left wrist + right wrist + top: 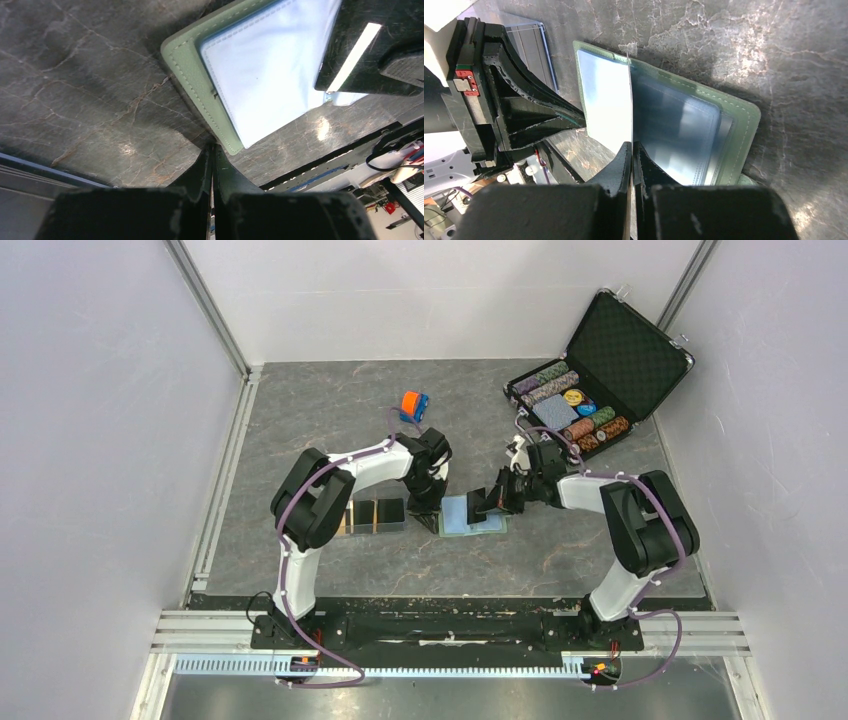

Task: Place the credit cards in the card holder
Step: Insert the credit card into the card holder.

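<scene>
Green holder (744, 120) lies open; right gripper (631, 146) pinches a black card, left gripper (212, 149), closed, presses its edge. Insert gently, holder pinned.

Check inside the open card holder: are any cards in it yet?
Only pale blue clear pockets show inside the card holder; the only card visible is a black one at the pockets. The right fingers pinch that card upright, so whatever lies behind it is hidden.

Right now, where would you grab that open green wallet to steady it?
Probably the stitched green rim of the card holder, coming low from the left arm's side. It lies flat and open, and the rim juts past the pale blue pockets, so it can be pinched alone. The left gripper sits right there.
</scene>
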{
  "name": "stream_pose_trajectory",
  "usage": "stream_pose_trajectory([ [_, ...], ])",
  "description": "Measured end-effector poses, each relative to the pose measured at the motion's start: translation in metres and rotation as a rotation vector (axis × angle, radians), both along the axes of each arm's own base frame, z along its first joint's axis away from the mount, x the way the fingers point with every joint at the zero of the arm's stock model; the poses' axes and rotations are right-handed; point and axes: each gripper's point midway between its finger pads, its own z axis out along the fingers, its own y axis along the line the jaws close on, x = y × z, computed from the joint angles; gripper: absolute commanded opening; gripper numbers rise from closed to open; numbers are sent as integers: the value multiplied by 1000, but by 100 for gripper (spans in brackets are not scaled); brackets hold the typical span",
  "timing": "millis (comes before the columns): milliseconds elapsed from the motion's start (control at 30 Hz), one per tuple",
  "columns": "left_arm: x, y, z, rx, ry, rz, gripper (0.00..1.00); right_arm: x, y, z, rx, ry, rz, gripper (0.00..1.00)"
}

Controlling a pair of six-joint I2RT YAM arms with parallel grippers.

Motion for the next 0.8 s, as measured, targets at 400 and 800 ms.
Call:
stream_pose_trajectory([
  [400, -1, -2, 0, -4, 7, -4, 2, -9, 10, -3, 112, 28, -14, 0],
  [800, -3, -5, 0, -5, 13, -10, 2, -14, 13, -2, 160, 61, -30, 0],
])
